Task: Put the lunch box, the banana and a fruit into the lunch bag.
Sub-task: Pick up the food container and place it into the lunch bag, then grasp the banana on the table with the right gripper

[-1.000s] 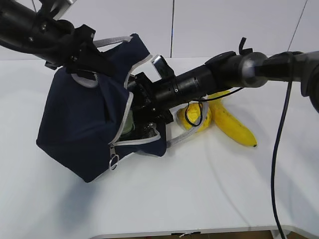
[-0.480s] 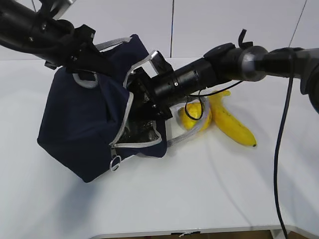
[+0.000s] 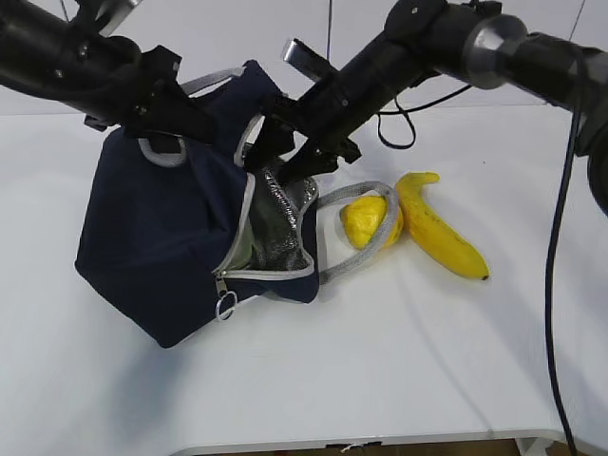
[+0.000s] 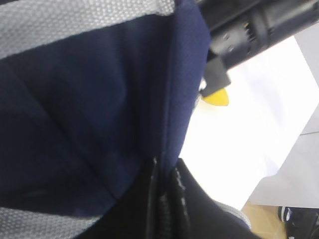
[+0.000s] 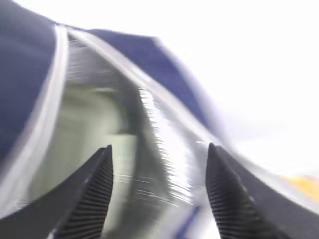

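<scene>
Navy-blue fabric lunch bag (image 3: 161, 237) with silver foil lining sits tilted on the white bench (image 3: 399, 361), mouth gaping rightward. Left pincer (image 3: 176, 128) is pressed together on its upper fabric. Right pincer (image 5: 158, 191), spread and empty, hovers at the opening. Pale-green-lidded lunch box (image 3: 242, 247) shows inside. Lumpy round yellow fruit (image 3: 366, 220) touches the curved yellow banana (image 3: 439, 228) beside the bag.

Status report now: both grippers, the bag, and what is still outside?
Left gripper shut on lunch bag, holding it tilted. Right gripper open, empty, at bag mouth. Pale-green lunch box inside. Banana and round fruit on table, grey strap around fruit.
</scene>
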Controlling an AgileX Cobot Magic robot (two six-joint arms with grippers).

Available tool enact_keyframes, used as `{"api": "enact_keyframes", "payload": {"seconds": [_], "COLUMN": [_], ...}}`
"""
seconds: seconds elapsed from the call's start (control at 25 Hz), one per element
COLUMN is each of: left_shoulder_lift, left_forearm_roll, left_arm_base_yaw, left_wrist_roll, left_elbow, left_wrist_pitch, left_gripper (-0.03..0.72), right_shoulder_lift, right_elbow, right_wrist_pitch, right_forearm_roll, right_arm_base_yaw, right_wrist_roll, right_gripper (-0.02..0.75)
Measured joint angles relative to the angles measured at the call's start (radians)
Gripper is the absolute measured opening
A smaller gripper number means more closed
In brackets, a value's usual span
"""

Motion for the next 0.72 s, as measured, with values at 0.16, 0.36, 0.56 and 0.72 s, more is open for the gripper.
{"api": "enact_keyframes", "payload": {"seconds": [0.16,0.36,0.56,0.72], "left_shoulder_lift": [0.0,0.0,0.0,0.0], "left_forearm_roll": [0.0,0.0,0.002,0.006], "left_arm_base_yaw": [0.0,0.0,0.0,0.0], "left_wrist_roll": [0.0,0.0,0.0,0.0], "left_elbow": [0.0,0.0,0.0,0.0], "left_wrist_pitch": [-0.001,-0.001,-0.001,0.001], "left_gripper": [0.0,0.0,0.0,0.0], "right_shoulder_lift": [-0.014,-0.087,-0.185,-0.255], "right_elbow": [-0.061,-0.063,-0.065,-0.032], "right_wrist_pitch": [0.008,0.018,0.024,0.026], "right_forearm_roll": [-0.138,-0.323,-0.554,-0.672], "right_arm_base_yaw": [0.0,0.0,0.0,0.0], "right_wrist_roll": [0.056,0.101,0.152,0.18], "right_gripper": [0.483,0.483,0.482,0.482]}}
